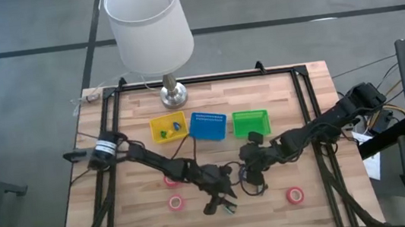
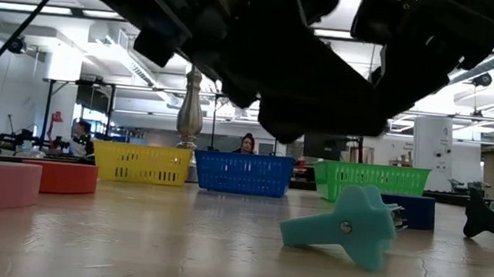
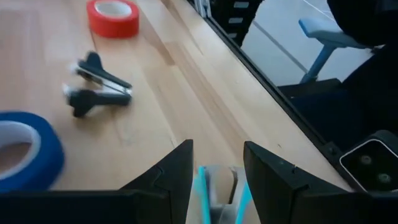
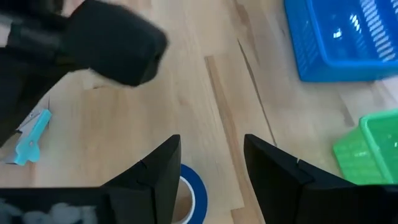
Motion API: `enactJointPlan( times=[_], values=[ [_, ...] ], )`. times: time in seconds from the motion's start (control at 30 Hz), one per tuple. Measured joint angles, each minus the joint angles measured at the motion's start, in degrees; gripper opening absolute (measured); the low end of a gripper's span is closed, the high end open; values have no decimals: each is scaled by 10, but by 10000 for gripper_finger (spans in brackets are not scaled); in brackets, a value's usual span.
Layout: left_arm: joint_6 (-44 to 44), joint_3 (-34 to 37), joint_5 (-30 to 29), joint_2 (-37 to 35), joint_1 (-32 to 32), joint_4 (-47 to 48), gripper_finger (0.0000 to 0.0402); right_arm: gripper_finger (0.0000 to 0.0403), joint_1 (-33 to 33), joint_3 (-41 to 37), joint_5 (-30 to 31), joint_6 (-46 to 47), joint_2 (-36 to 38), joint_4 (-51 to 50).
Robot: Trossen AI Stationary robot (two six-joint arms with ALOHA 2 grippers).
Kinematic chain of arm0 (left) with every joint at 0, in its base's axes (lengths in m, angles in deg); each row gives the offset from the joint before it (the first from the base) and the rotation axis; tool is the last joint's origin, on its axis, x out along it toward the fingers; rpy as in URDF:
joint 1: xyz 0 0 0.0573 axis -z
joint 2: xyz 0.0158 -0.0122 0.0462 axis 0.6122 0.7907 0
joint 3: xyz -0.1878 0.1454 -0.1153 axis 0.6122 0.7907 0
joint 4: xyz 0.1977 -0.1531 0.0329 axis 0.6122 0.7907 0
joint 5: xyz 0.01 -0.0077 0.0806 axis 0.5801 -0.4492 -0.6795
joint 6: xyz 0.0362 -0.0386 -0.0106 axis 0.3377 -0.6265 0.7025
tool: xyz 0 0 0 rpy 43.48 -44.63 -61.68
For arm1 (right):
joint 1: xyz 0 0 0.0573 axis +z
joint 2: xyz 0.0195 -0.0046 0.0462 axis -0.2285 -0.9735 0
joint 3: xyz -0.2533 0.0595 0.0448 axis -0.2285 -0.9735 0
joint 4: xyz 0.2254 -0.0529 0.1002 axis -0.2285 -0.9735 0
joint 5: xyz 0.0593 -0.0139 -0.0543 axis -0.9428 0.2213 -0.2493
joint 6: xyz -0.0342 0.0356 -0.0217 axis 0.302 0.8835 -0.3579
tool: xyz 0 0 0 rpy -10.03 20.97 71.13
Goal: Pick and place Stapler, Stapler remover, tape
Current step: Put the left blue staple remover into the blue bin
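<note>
A teal staple remover [image 2: 347, 230] lies flat on the wood near the table's near edge. My left gripper [image 3: 217, 149] hangs open above it, and the remover [image 3: 217, 193] shows between the fingers. My right gripper [image 4: 211, 143] is open over the blue tape roll [image 4: 189, 199], which rests flat on the table [image 2: 406, 211]. A black staple remover [image 3: 99, 87] lies to the right of the blue tape [image 3: 25, 149]. Three red tape rolls [image 1: 172, 180] [image 1: 175, 203] [image 1: 294, 195] lie flat. I make out no stapler.
Yellow [image 1: 167, 127], blue [image 1: 208, 126] and green [image 1: 251, 122] trays stand in a row toward the far edge, with a lamp [image 1: 172, 94] behind them. The two arms meet close together at mid-table. People sit in the room beyond the table.
</note>
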Motion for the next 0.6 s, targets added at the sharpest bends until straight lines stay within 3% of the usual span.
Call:
enactJointPlan(
  times=[0.3,0.6],
  values=[
    [-20,-16,-86,43,25,1,145,171,7,-37,-3,11,0,-2],
    [-49,-16,-91,44,35,5,145,171,7,-38,-4,-8,0,-1]
  ],
)
